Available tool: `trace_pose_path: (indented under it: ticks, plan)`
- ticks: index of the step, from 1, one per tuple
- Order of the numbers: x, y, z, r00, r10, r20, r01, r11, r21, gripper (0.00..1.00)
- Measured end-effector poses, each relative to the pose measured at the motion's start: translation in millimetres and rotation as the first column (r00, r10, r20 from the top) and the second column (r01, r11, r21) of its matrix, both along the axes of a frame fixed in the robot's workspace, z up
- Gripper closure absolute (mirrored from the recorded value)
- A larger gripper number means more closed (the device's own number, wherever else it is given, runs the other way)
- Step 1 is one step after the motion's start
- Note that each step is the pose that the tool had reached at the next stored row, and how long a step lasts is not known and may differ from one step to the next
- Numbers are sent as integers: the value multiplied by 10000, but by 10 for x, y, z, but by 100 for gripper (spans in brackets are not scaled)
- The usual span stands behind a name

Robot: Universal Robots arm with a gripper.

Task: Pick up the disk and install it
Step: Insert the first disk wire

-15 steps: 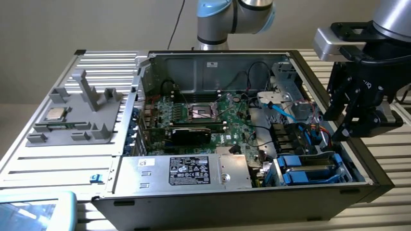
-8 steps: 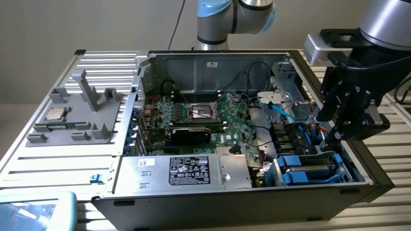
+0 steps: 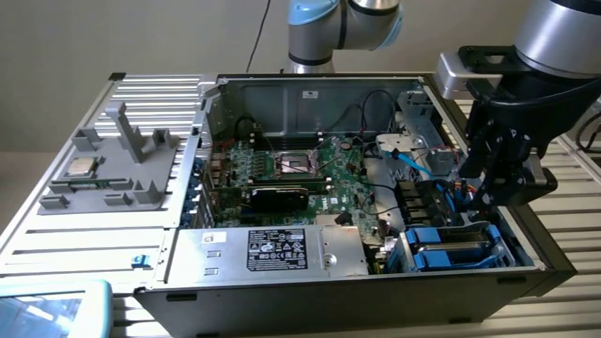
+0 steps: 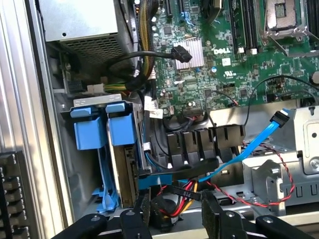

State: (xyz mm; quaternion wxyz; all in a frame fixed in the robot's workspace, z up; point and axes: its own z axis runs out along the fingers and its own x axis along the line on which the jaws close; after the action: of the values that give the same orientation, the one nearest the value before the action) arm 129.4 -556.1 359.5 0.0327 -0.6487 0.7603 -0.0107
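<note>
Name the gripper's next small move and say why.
Probably lift the gripper straight up, clear of the case. Its fingers stand apart holding nothing, the blue-framed disk sits in the bay, and the blue cable runs close by, so a sideways move could snag.

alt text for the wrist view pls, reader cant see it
The tool, fingers open with nothing between them, hangs over the inside of an open computer case. Two blue drive carriers sit side by side in a bay next to the green motherboard, and a blue data cable runs across close to the tool.
</note>
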Motion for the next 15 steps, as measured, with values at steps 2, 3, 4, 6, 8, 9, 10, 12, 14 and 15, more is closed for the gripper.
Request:
trace_pose_path:
  ticks: [2,3,4,6,8,9,10,12,14,15]
  plan:
    - [-13,9,-1,10000,-52,60,52,10000,4,46]
    - [-18,13,-1,9999,-78,94,78,10000,4,46]
    - [-21,19,-1,9999,-102,119,102,9999,5,46]
    - [-24,31,-2,9998,-144,131,144,9999,5,46]
    - [-28,31,-2,9998,-148,132,148,9999,5,46]
    - [-29,31,-2,9998,-147,132,147,9999,4,46]
    - [-36,34,-3,9998,-149,133,149,9999,4,46]
    - [-53,41,-10,9997,-198,149,198,9998,4,46]
    - [-70,43,-21,9994,-304,154,304,9995,6,46]
    - [-74,44,-28,9992,-365,154,365,9993,6,46]
